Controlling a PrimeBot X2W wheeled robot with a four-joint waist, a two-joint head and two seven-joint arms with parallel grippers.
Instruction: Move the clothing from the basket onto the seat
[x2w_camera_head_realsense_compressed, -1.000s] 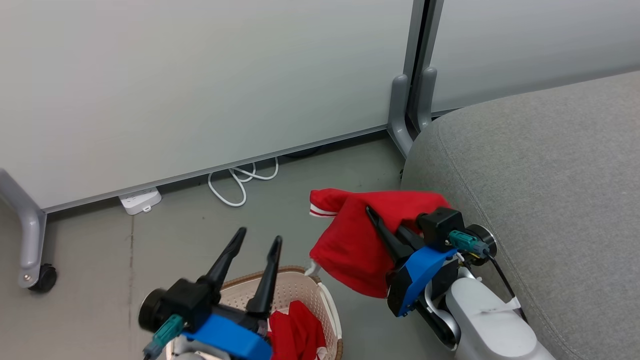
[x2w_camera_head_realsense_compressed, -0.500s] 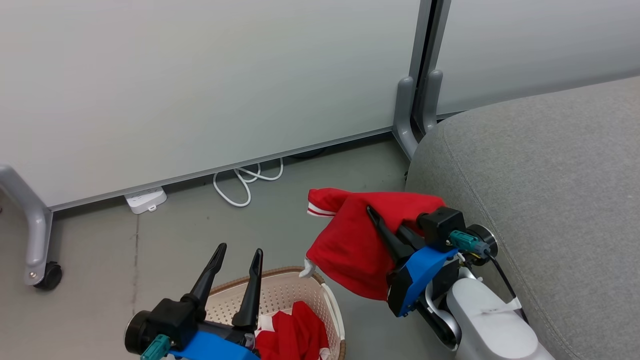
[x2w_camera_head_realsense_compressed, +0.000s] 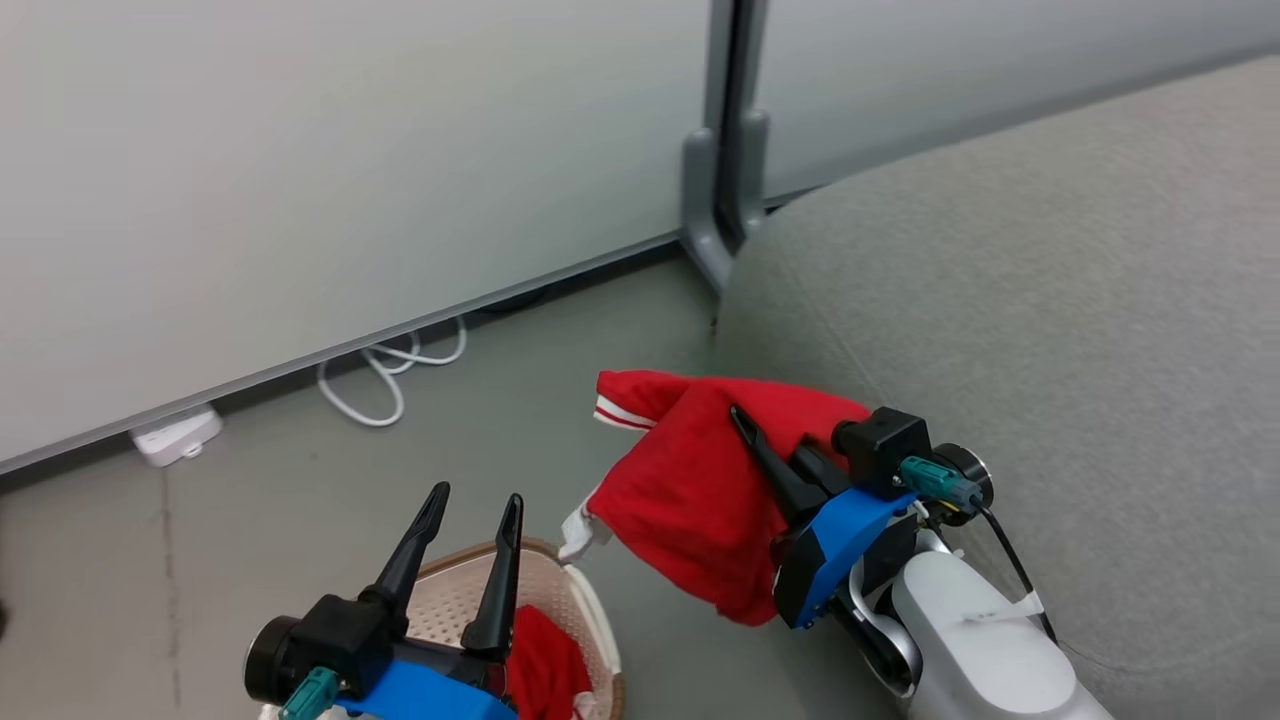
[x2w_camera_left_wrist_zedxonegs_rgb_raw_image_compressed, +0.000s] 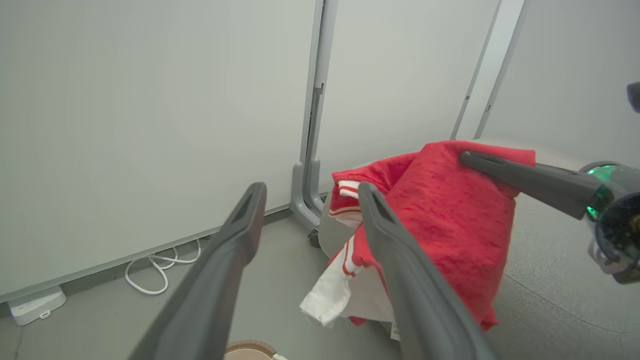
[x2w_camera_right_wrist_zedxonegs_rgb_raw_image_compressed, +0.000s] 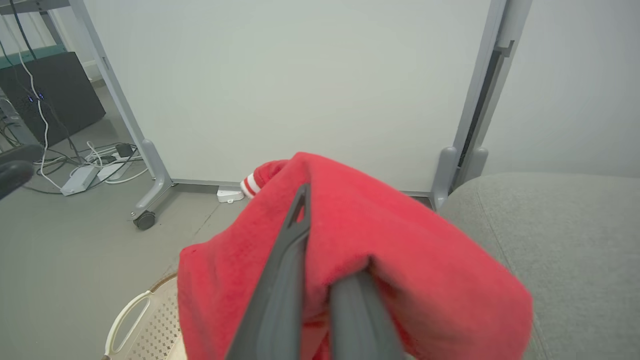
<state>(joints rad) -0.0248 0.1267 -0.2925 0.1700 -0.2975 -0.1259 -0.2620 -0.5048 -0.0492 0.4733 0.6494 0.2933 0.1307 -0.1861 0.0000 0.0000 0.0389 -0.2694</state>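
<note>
My right gripper (x2w_camera_head_realsense_compressed: 745, 425) is shut on a red garment (x2w_camera_head_realsense_compressed: 690, 485) with white-striped cuff, which hangs in the air left of the grey seat (x2w_camera_head_realsense_compressed: 1050, 300). The same red garment (x2w_camera_right_wrist_zedxonegs_rgb_raw_image_compressed: 380, 240) drapes over the fingers (x2w_camera_right_wrist_zedxonegs_rgb_raw_image_compressed: 290, 250) in the right wrist view, and the red garment (x2w_camera_left_wrist_zedxonegs_rgb_raw_image_compressed: 450, 215) shows beside the seat's corner in the left wrist view. The cream basket (x2w_camera_head_realsense_compressed: 560, 600) with brown rim sits on the floor at the bottom, with another red piece (x2w_camera_head_realsense_compressed: 535, 670) inside. My left gripper (x2w_camera_head_realsense_compressed: 475, 495) is open above the basket, holding nothing.
White partition panels on grey feet (x2w_camera_head_realsense_compressed: 715, 200) stand behind. A white power strip (x2w_camera_head_realsense_compressed: 175, 435) and a coiled white cable (x2w_camera_head_realsense_compressed: 390, 370) lie on the floor by the wall. A castor foot (x2w_camera_right_wrist_zedxonegs_rgb_raw_image_compressed: 145, 217) and more cables (x2w_camera_right_wrist_zedxonegs_rgb_raw_image_compressed: 85, 170) lie farther left.
The head camera has turned right, shifting the whole picture left so more seat shows. The left gripper had drawn back over the basket a second ago. The right gripper still holds the garment.
</note>
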